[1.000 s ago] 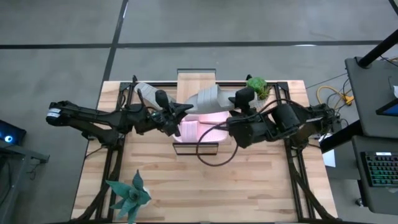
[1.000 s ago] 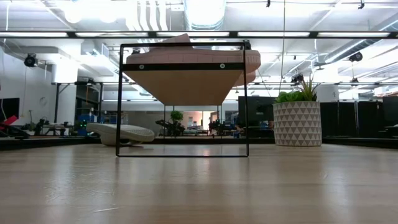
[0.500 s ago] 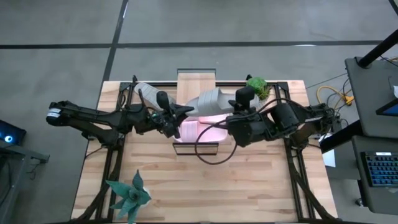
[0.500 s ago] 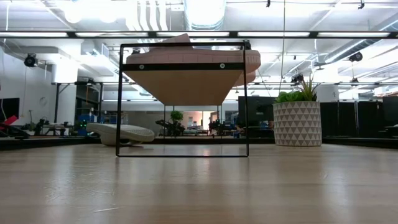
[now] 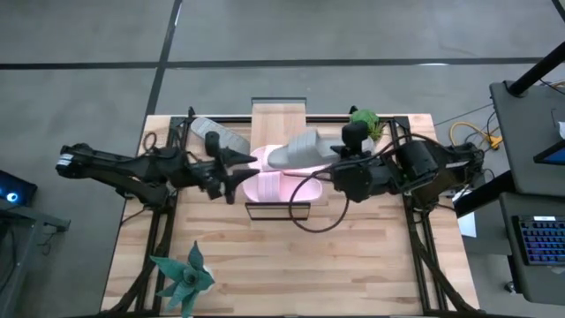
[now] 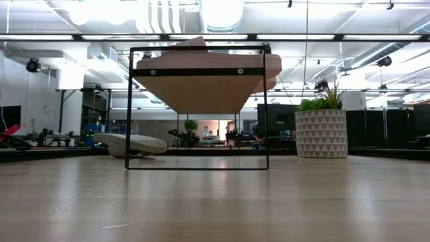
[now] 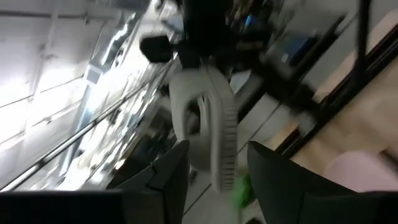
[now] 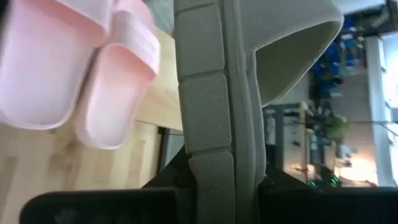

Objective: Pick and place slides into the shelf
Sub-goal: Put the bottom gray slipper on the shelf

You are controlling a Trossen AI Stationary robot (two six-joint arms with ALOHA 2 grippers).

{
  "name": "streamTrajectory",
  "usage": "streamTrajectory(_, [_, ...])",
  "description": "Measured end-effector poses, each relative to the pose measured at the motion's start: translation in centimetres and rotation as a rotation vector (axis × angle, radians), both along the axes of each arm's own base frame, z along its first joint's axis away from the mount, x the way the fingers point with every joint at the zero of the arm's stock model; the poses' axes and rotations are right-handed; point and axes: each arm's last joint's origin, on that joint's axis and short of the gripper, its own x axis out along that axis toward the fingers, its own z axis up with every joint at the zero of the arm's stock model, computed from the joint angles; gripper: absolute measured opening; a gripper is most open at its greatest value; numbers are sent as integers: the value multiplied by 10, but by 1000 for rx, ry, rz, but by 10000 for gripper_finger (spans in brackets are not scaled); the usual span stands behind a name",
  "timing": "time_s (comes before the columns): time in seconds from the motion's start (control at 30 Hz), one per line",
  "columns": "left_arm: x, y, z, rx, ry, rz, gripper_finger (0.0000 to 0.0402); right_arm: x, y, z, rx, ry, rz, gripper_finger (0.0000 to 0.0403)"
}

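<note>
Right gripper (image 5: 340, 164) clamped narrow on the grey slide (image 5: 296, 150) above the shelf (image 5: 279, 117) by the pink pair (image 5: 281, 185) (left gripper (image 5: 243, 163) parted, just beside); probably light, rubbery, flexing when pinched, best held at the sole's edge.

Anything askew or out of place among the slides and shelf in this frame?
Yes. One grey slide is not lying flat: the right gripper is shut on its edge, holding it above the two pink slides on the shelf. The other grey slide lies on the table left of the shelf, partly under the left arm.
</note>
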Motion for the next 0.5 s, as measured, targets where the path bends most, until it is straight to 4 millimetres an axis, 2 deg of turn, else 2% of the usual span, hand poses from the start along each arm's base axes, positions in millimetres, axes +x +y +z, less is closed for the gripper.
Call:
streamTrajectory(0.27, [-20, -1, 0, -21, -49, -144, 148, 9, 8, -24, 80, -33, 287, 45])
streamTrajectory(0.5, [-16, -4, -5, -14, -32, -182, 148, 6, 9, -46, 60, -142, 480, 45])
